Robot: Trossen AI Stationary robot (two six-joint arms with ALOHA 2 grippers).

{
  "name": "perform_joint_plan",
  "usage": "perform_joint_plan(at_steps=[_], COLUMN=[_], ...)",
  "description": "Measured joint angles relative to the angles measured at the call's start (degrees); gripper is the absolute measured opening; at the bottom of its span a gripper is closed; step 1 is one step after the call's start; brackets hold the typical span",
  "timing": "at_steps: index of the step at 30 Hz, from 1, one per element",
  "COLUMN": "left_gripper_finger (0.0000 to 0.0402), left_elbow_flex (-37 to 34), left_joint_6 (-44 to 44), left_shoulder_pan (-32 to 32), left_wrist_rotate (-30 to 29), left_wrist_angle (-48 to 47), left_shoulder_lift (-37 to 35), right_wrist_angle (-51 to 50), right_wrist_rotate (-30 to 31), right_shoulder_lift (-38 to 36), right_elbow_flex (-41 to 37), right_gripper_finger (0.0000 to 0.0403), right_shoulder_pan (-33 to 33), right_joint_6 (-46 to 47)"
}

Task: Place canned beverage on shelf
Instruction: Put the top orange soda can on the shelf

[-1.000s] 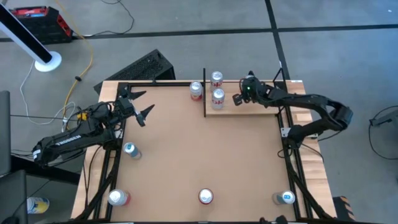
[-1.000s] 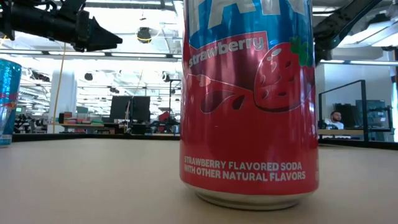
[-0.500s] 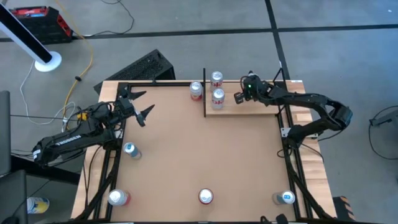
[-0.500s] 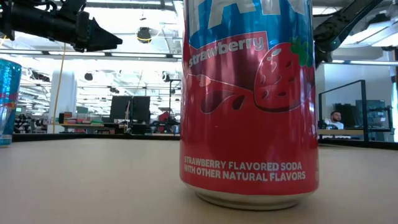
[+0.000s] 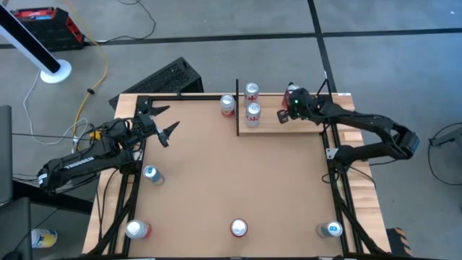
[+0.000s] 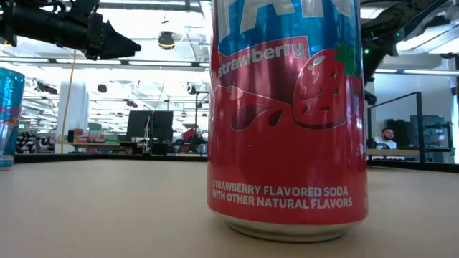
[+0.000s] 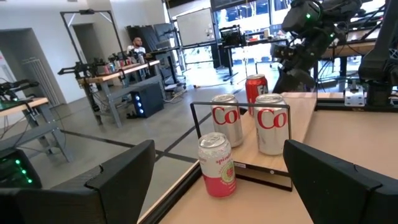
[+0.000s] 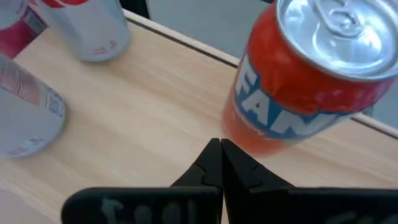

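Robotics lab/open workshop: concrete floor (image 5: 238, 18), workbenches (image 7: 121, 78) with gear, monitors (image 6: 149, 123), seated person (image 6: 386, 136), exposed ceiling lights.

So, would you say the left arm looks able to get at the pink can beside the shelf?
Probably yes: the left gripper is open and faces the pink can across bare tabletop; only the shelf's black post stands close beside it.
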Motion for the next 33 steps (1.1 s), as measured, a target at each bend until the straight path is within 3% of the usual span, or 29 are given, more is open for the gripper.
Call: perform_joint_plan(at_steps=[11, 33], left_gripper_finger=[0.0341, 0.0341], left_elbow_flex=[0.00, 0.00], left_joint_6=[-0.15, 0.04], left_shoulder_pan=[0.00, 0.01], left_wrist_rotate=[0.00, 0.00], left_wrist_angle=[0.00, 0.00], left_shoulder_lift=[0.02, 0.02], right_wrist_angle=[0.14, 3.82], right_wrist_rotate=[1.42, 1.56], right_shoulder_lift=[0.74, 0.74], right_elbow_flex=[-0.02, -0.02], right_gripper_finger=[0.0020, 0.0020], right_shoulder_pan=[-4.06, -5.27], right_joint_6=[-1.80, -2.22])
